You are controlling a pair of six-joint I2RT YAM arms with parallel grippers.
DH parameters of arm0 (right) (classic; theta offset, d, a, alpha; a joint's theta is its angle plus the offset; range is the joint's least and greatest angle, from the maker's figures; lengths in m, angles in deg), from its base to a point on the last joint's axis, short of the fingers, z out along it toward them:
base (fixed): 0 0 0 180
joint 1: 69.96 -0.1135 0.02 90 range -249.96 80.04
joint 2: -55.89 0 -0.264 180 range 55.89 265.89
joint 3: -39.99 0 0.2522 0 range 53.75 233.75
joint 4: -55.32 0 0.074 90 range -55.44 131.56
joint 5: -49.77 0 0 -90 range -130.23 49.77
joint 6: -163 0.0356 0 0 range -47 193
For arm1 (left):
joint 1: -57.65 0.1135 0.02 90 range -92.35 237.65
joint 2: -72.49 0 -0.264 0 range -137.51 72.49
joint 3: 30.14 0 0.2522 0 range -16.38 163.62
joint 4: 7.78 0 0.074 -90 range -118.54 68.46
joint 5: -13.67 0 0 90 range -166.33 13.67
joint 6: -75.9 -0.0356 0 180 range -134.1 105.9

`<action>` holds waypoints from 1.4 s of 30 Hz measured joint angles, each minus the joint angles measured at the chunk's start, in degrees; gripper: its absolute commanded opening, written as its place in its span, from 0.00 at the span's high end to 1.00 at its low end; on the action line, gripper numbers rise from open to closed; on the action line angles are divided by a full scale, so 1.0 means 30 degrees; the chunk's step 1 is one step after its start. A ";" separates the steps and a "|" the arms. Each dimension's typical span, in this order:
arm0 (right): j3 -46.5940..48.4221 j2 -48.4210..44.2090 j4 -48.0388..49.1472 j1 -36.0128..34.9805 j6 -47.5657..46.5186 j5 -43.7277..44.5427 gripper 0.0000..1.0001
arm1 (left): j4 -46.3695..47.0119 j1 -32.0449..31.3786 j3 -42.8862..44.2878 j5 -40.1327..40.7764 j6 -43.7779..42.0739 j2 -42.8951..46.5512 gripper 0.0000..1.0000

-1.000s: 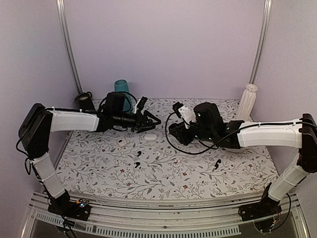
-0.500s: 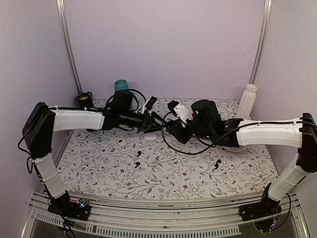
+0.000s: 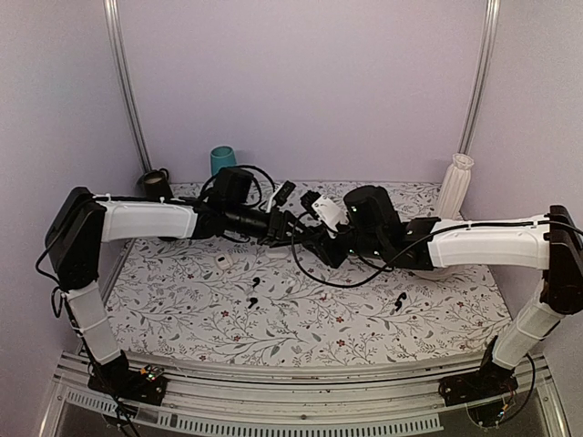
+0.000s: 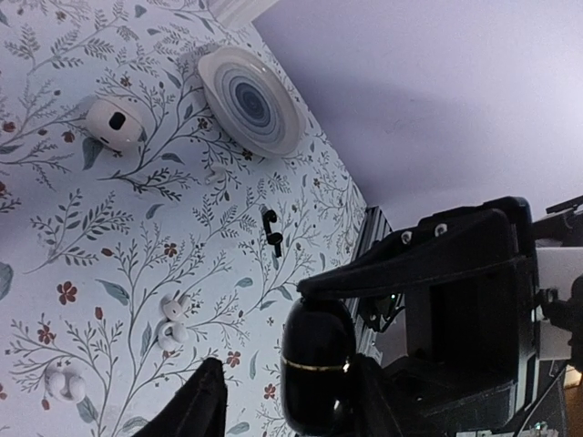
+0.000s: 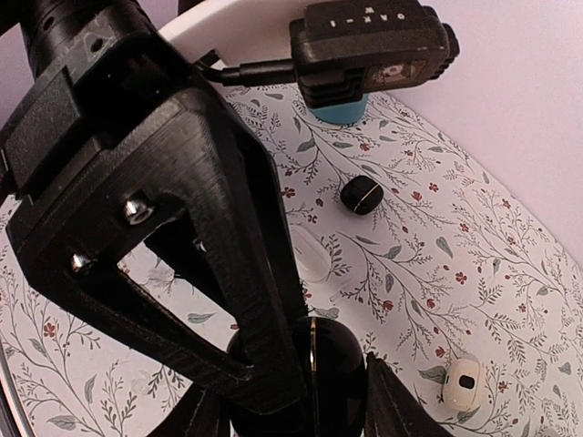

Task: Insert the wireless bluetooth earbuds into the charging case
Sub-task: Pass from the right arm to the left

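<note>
Possession of the charging case was seen to lie with the right gripper, whose fingers were closed narrowly against its glossy black sides. The case was held clear of the desk, above its middle, where both arms met. The left gripper was set around the same case at a narrow opening. One finger lay against it and a gap was shown at the other, so whether it was truly gripped could not be told. The wireless bluetooth earbuds were seen lying on the desk: apparently two close together below the left arm, and two more close together under the right arm. A white case was seen near the pair, and a teal cup at the back
</note>
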 measured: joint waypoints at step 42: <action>-0.2157 -0.3483 0.5384 0.3286 0.9610 -0.6419 0.13 | 0.4728 0.0852 -0.1770 -0.1545 -0.1333 0.2579 1.00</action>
